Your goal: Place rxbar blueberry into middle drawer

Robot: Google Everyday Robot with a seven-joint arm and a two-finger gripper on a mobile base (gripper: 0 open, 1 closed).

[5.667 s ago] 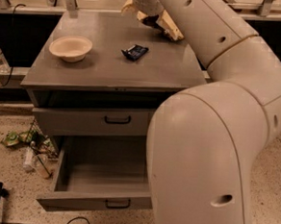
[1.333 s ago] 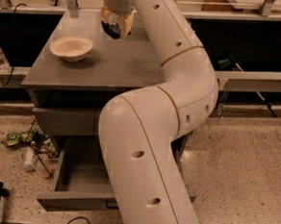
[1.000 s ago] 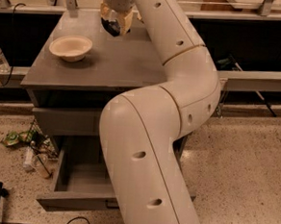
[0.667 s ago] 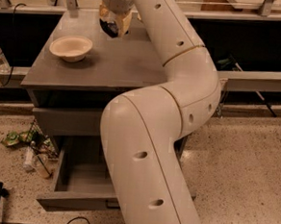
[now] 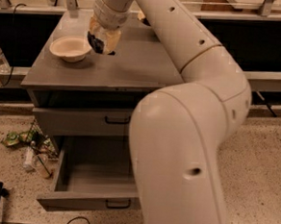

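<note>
- The gripper (image 5: pixel 103 40) hung over the left half of the counter (image 5: pixel 134 67), just to the right of a pale bowl (image 5: pixel 69 48) that sat near the counter's left edge
- Its fingers were clenched on the rxbar blueberry (image 5: pixel 96 43), a small dark glossy bar held at the fingertips, off the counter top
- The white arm (image 5: pixel 187 136) reached in from the right front and bent back over the counter's right edge, hiding that side of the cabinet
- Below the counter's front edge, a grey drawer front (image 5: pixel 82 122) with a black handle was closed
- Under it the middle drawer (image 5: pixel 90 175) stood pulled out – grey floor bare where visible, its right part behind the arm, its black handle (image 5: pixel 118 205) on the front panel
- Crumpled litter (image 5: pixel 27 142) lay on the speckled floor by the cabinet's lower left corner
</note>
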